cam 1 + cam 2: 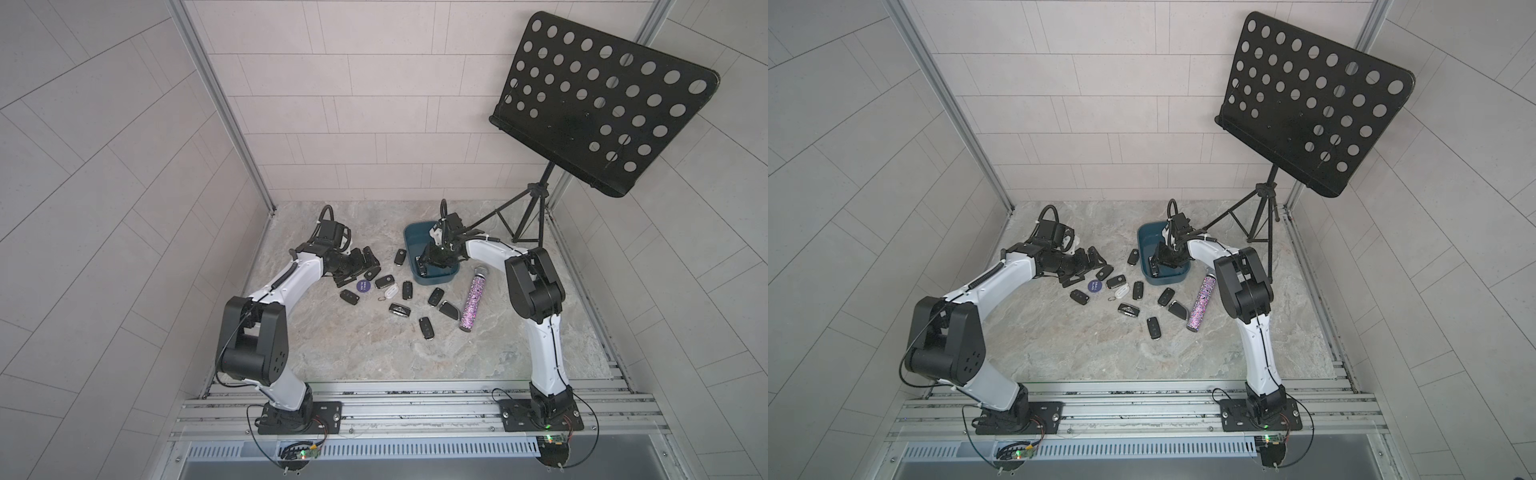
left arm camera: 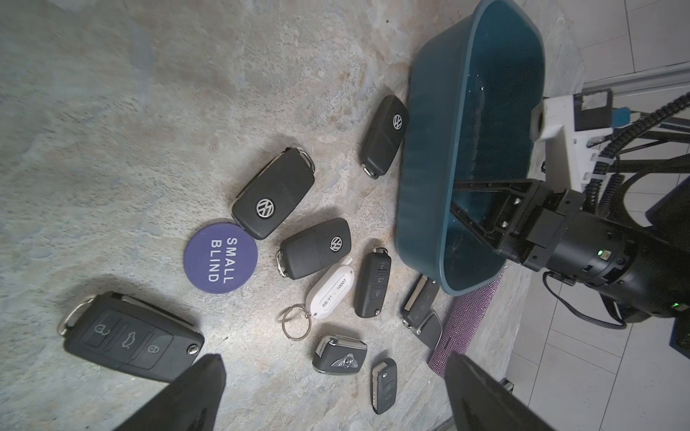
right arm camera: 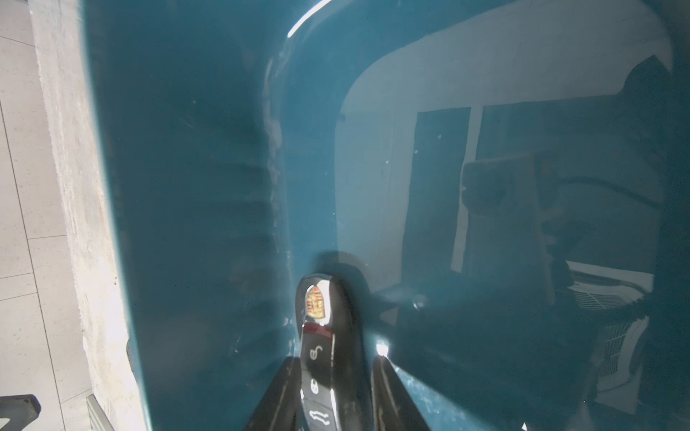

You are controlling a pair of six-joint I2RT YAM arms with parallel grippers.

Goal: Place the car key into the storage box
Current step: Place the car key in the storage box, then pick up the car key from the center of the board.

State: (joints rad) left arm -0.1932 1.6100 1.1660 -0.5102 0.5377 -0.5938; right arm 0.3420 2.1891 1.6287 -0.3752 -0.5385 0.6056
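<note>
Right arm [image 1: 536, 291]: elbow high, forearm angled toward far edge of marbled surface [image 1: 374, 353], wrist pitched down into dark teal plastic storage tub [image 1: 434, 278] there; jaws clamped on glossy black crest-badged car key [image 3: 328, 347], inside tub, low beside wall. Left arm [image 1: 291, 278]: stretched low over scattered black key fobs [image 2: 274, 197]; jaws wide apart, holding nothing.

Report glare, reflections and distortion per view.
Right wrist view: the glossy storage box floor carries reflections, with a bright glint beside the car key. Both top views: wall tile lines run straight. Left wrist view: sharp, soft shadows under key fobs.
</note>
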